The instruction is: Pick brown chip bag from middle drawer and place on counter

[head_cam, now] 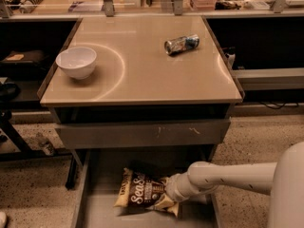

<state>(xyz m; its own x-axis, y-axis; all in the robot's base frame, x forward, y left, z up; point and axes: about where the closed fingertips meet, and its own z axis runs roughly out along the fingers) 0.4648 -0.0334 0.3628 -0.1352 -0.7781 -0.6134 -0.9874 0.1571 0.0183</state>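
Down in the wide, shallow grey metal drawer (93, 212), pulled out at the bottom of the cabinet, lies the crinkly dark-brown chip bag (139, 194). It is flat on the drawer floor, angled slightly, its long side running left to right. Look at that bag: dark brown middle, pale yellow crimped ends, big white "Sea Salt" lettering across the face, a small pale label beside it, and plenty of creases catching the light. Its right end is bunched up where the robot's white gripper (167, 196) meets it. The gripper is pressed right against that yellow end, coming in from the right on the smooth white arm (228, 177). The wrist hides the jaws, so I cannot tell whether they are apart or clamped. The bag rests on the drawer floor and is not lifted. Above, the flat grey scratched drawer front (142, 134) sits closed. On top, the glossy beige bench (142, 77) carries a white round bowl (76, 62) at the left and a small crushed silver-blue can (181, 43) lying on its side at the far right, the two well apart.
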